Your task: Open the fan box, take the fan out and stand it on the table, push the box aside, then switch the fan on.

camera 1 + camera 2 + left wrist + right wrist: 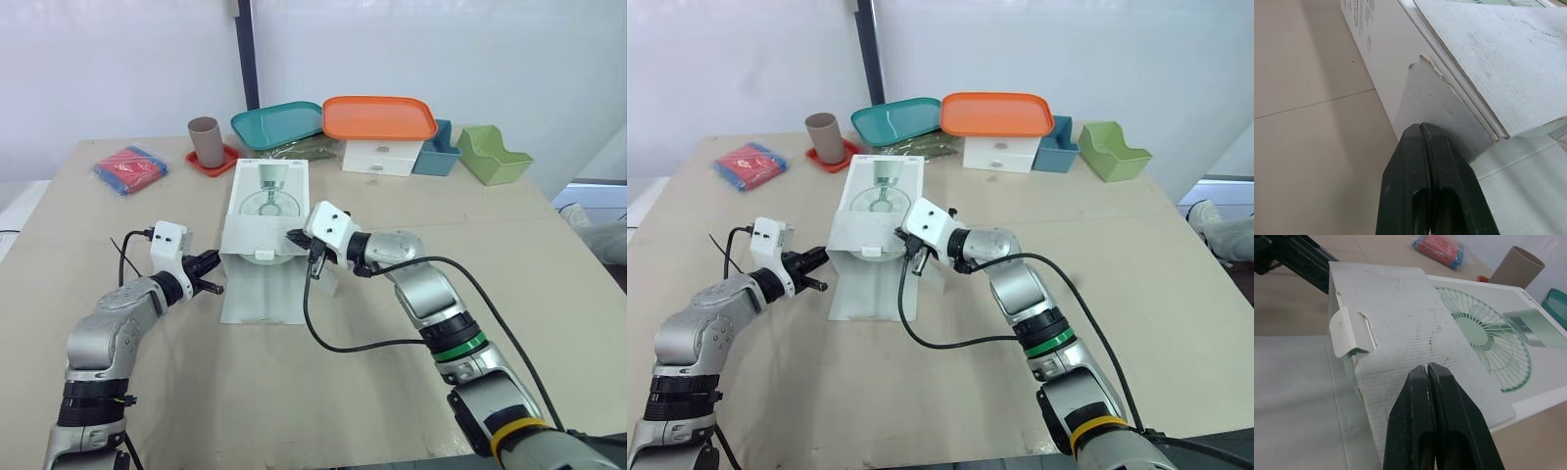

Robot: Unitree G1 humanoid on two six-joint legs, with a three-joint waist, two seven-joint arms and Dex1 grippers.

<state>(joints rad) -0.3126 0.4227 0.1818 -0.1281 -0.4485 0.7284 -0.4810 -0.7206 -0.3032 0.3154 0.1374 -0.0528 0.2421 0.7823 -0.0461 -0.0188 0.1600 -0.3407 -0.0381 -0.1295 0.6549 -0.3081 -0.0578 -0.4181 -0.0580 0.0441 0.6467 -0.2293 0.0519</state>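
One table (pixel 549 255) carries everything. The box (pixel 266 201) lies flat at mid-table, printed fan side up, with one end toward the robot. At that end its lid flap (pixel 1400 308) is lifted, bare cardboard showing, and the tuck tab (pixel 1349 330) curls at the flap's edge. Behind the box are an orange tray (pixel 379 117), a teal tray (pixel 279 123) and a brown cup (pixel 206 142).

Left gripper (pixel 1422 128): fingers pressed together, nothing between them. The tip is at the small side flap (pixel 1435 103) on the box's near left corner; cannot tell whether they touch.

Right gripper (pixel 1427 368): fingers closed tight, holding nothing. The tip is right at the lid flap.
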